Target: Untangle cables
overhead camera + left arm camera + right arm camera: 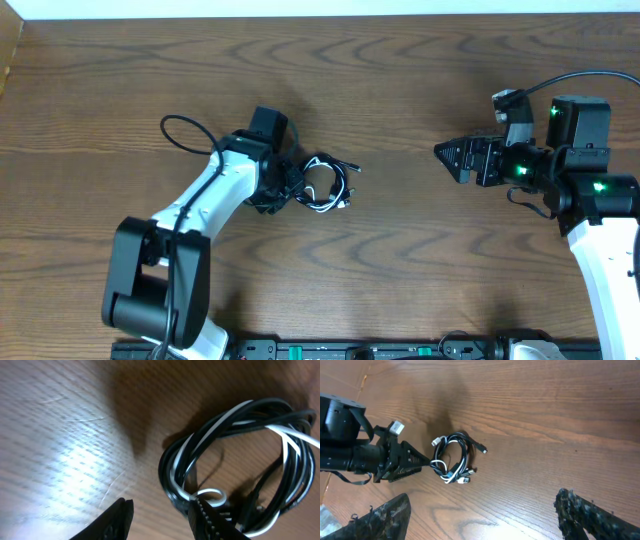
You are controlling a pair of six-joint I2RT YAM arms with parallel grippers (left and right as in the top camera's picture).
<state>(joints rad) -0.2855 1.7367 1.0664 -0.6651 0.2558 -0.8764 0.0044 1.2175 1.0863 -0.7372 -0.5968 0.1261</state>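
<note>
Two cables lie as one flat coil [340, 185] on the worktop [400, 80], midway between left and right: one black cable [270, 404] and one white cable [300, 435], their loops wound through each other. The coil's longer side runs from the far edge to the near edge, and a loose black plug end [351, 168] points toward the right arm. Of the two pincers, the left pincer [160, 505] sits at the coil's rim, jaws narrowly apart, one finger [210, 520] over the strands. The right pincer [442, 153] hangs well apart, gaping wide and holding nothing.
</note>
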